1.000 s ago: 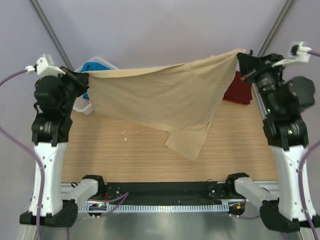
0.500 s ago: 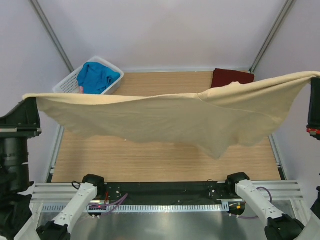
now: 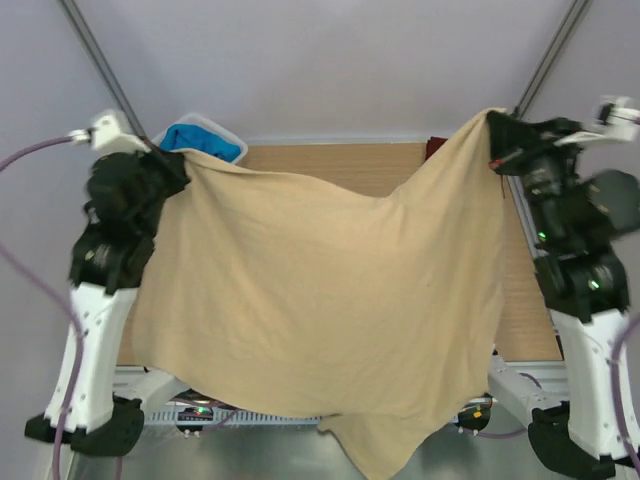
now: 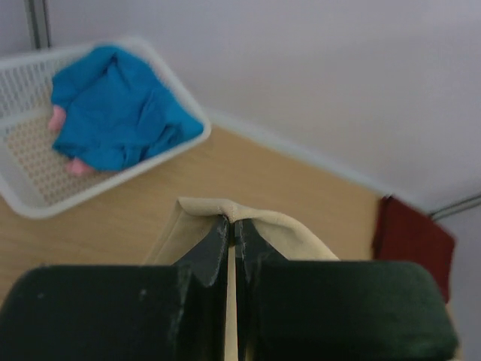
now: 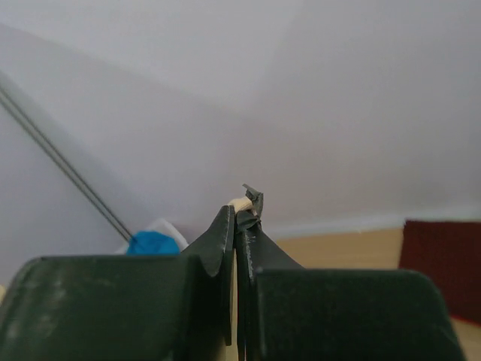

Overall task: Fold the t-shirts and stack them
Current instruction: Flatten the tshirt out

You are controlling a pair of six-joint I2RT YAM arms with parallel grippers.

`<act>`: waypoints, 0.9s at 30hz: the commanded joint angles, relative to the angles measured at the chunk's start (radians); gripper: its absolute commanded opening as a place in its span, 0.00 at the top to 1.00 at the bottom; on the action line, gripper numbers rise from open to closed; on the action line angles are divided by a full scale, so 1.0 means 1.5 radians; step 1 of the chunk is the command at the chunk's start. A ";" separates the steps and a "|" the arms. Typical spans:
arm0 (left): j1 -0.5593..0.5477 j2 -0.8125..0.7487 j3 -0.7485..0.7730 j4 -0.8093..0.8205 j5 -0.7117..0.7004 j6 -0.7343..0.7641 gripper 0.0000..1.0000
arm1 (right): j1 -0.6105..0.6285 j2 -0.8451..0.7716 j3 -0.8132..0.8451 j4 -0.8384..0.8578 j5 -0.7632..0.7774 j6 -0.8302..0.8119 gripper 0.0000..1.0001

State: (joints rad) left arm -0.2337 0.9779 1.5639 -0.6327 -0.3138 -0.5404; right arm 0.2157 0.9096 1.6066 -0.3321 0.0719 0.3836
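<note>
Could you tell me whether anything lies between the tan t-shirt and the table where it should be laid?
Nothing visible does: the uncovered far strip of the table is bare. The basket sits at the far left corner and the maroon t-shirt at the far right. The hanging tan t-shirt hides the rest.

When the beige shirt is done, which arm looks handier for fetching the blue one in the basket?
Probably left: the left end effector, shut on the beige shirt, hangs beside the basket with the blue shirt.

Overhead view looks down from behind; close wrist views share the basket [image 4: 30, 158]
</note>
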 commanded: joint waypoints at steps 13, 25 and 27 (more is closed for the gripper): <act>0.059 0.373 -0.241 0.253 0.144 0.050 1.00 | -0.031 0.234 -0.325 0.169 0.070 -0.066 0.99; 0.085 0.585 -0.076 0.258 0.173 0.068 1.00 | -0.048 0.414 -0.236 0.157 0.033 -0.122 0.99; 0.090 0.593 -0.064 0.249 0.177 0.068 1.00 | -0.048 0.417 -0.222 0.134 0.035 -0.120 0.99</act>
State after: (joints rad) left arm -0.1181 1.8580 1.4097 -0.3065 -0.0700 -0.4583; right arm 0.1474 1.5459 1.2022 -0.1589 0.1268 0.2264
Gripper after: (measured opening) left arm 0.009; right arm 0.037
